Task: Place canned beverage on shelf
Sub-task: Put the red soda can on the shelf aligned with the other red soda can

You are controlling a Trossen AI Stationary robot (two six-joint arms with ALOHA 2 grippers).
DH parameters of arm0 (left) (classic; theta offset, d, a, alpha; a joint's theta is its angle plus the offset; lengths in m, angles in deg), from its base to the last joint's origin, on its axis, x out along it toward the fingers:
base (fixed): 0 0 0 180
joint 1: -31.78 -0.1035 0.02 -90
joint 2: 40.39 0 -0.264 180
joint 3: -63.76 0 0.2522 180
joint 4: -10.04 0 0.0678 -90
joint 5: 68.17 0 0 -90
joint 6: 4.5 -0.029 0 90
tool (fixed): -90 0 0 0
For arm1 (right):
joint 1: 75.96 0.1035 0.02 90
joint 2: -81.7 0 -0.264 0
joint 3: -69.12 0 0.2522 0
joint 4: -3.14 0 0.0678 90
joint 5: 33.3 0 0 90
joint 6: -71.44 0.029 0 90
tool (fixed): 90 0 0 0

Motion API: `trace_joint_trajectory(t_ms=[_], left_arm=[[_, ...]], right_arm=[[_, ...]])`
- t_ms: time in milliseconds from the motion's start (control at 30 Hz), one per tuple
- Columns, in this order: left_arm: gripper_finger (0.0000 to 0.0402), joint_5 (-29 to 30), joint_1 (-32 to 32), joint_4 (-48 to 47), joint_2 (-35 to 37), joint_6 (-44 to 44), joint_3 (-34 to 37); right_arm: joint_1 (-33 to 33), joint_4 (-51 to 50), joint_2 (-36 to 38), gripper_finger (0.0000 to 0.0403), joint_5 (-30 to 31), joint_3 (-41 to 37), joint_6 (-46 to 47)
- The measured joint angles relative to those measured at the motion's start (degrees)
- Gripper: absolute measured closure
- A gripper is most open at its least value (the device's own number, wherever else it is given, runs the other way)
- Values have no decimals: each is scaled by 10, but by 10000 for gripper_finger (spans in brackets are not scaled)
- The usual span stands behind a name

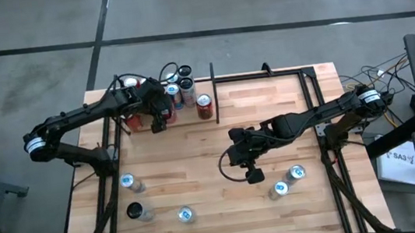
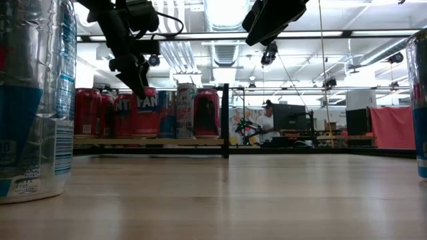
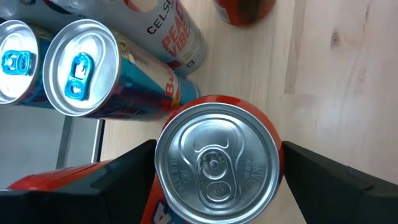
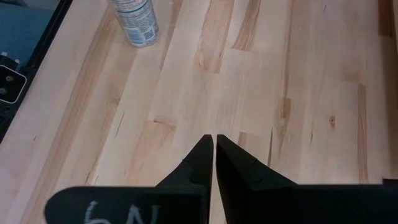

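Note:
A red can with a silver top (image 3: 217, 163) stands upright on the light wood floor of the shelf (image 1: 191, 124), the narrow black-framed bay at the table's far left. My left gripper (image 1: 159, 122) is over it, a finger on either side. Behind it on the shelf stand several more cans (image 1: 177, 88), among them a red one (image 1: 205, 106) by the black divider. In the low view the can between the fingers stands in the row below the dark gripper (image 2: 139, 80). My right gripper (image 1: 252, 176) hangs shut over the table's middle with nothing in it (image 4: 214, 155). My left gripper holds its two fingers open over the red can, one on each opposite side. The fingers slant down from the table's left side. The can stands upright, its base on the shelf's wood floor.
Loose cans stand on the table: near left (image 1: 129, 183), (image 1: 138, 211), near middle (image 1: 186, 214), and two near right (image 1: 278, 190), (image 1: 297, 173). A wider bay of the black frame (image 1: 265, 74) runs along the far right. Bare wood lies between the arms.

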Motion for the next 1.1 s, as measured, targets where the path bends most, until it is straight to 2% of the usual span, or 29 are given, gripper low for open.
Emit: trace_joint_trajectory(t_ms=[700,1100], left_arm=[[87,3,-4,0,0,-2,1],[43,11,-9,-2,0,-6,-8]], right_arm=[[0,0,0,394,0,0,1],[0,0,0,394,0,0,2]])
